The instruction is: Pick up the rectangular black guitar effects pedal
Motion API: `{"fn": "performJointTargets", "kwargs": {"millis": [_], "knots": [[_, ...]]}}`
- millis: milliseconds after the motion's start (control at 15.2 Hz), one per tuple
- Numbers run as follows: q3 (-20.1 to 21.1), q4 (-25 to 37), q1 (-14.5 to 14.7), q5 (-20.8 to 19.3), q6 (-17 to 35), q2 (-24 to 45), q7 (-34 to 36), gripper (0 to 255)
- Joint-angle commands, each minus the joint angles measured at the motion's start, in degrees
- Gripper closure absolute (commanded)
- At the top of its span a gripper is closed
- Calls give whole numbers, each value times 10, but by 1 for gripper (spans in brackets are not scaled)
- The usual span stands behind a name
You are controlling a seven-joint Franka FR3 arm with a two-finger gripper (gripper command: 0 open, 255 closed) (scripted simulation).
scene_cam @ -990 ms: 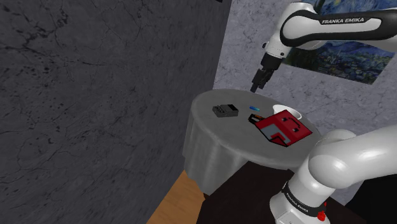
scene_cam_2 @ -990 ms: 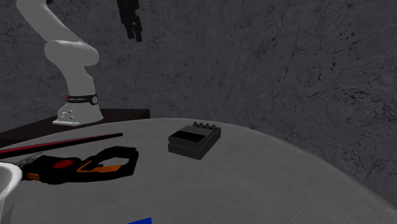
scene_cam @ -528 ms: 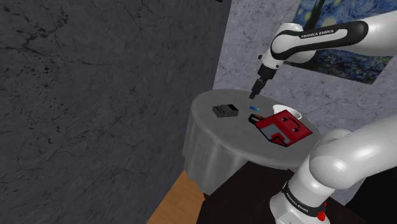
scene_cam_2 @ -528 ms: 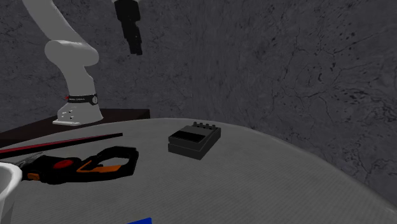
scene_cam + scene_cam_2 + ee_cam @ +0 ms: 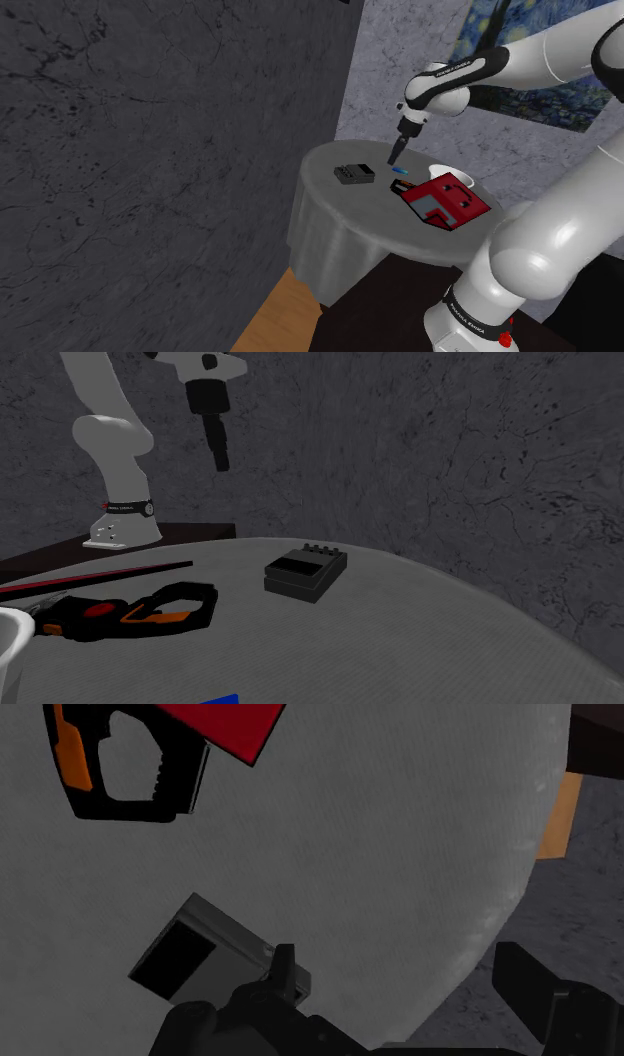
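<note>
Pedal [image 5: 354, 174] first: in the shoulder view it lies flat on the round grey bench [image 5: 322, 235], near the edge that faces the dark marbled wall [image 5: 150, 150]. My claw [image 5: 396, 156] hangs in the air above the bench, apart from the pedal, with nothing between us. A small blue thing [image 5: 400, 171] lies on the bench close below the claw as seen here. Toward my stand [image 5: 385, 305] are a white bowl [image 5: 447, 170] and a red case [image 5: 446, 200]. A blue painting [image 5: 530, 95] hangs on the paler wall behind, and wood floor [image 5: 285, 310] shows beside the bench.

In the second exterior view the pedal [image 5: 305, 572] is a low black box with small knobs along one edge. My claw [image 5: 221, 456] points down, high above the bench. A black and orange handle [image 5: 130, 614] lies between the pedal and the bowl.

In the wrist view my fingers [image 5: 545, 994] stand wide apart, holding nothing. The pedal [image 5: 205, 954] sits outside them, just beside one fingertip, not far from the bench's curved edge [image 5: 500, 894]. The handle [image 5: 125, 764] and red case [image 5: 230, 724] lie farther off.
</note>
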Motion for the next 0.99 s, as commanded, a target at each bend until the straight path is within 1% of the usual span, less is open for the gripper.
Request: {"fn": "performJointTargets", "kwargs": {"millis": [0, 132, 264, 330, 462, 594, 726, 924], "knots": [[-29, 27, 13, 43, 17, 56, -67, 0], [-48, 56, 19, 99, 28, 117, -135, 0], [-53, 90, 13, 160, 31, 180, -204, 0], [-50, 109, 4, 189, 30, 211, -237, 0], [-37, 148, -20, 241, 25, 271, -295, 0], [-16, 191, -51, 281, 18, 325, -342, 0], [5, 237, -82, 311, 9, 377, -380, 0], [35, 312, -126, 343, -6, 450, -423, 0]]}}
